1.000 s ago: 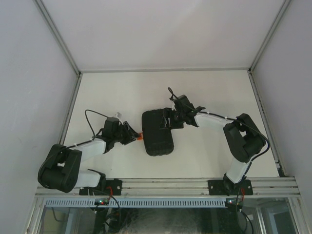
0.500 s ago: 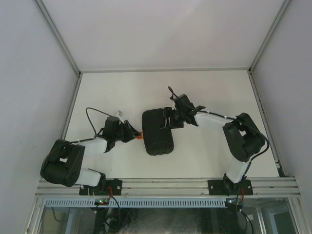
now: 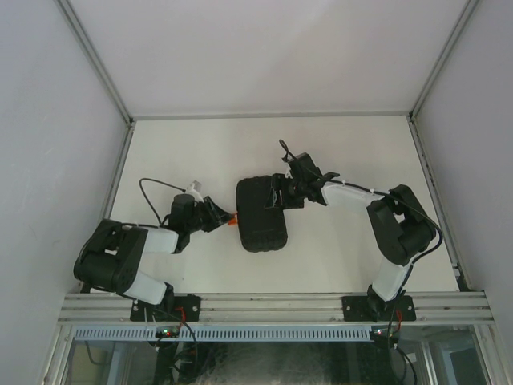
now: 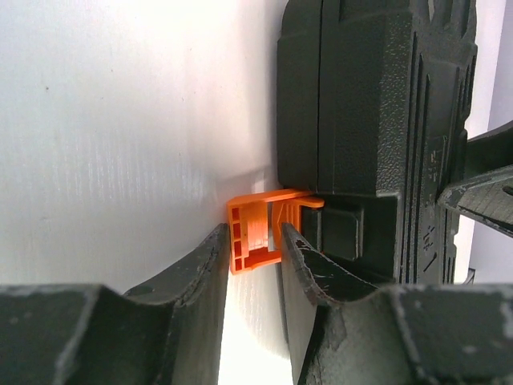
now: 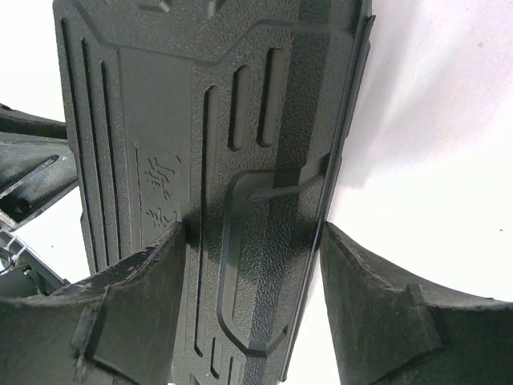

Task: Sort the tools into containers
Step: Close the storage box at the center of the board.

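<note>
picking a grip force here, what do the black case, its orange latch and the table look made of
Case: probably moulded black plastic, matte; pebbled grain, raised ribs and embossed characters show. Latch: orange plastic, smoother with slight sheen; thin moulded ribs. Table: white and matte with faint parallel lines, maybe fluted plastic sheet; the look leaves it open.

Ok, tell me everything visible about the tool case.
The tool case is black textured plastic, a rounded rectangle with moulded ribs, closed, lying on the table. Its orange latch juts from the left side, pinched by the left gripper. The right gripper clamps its far-right part.
</note>
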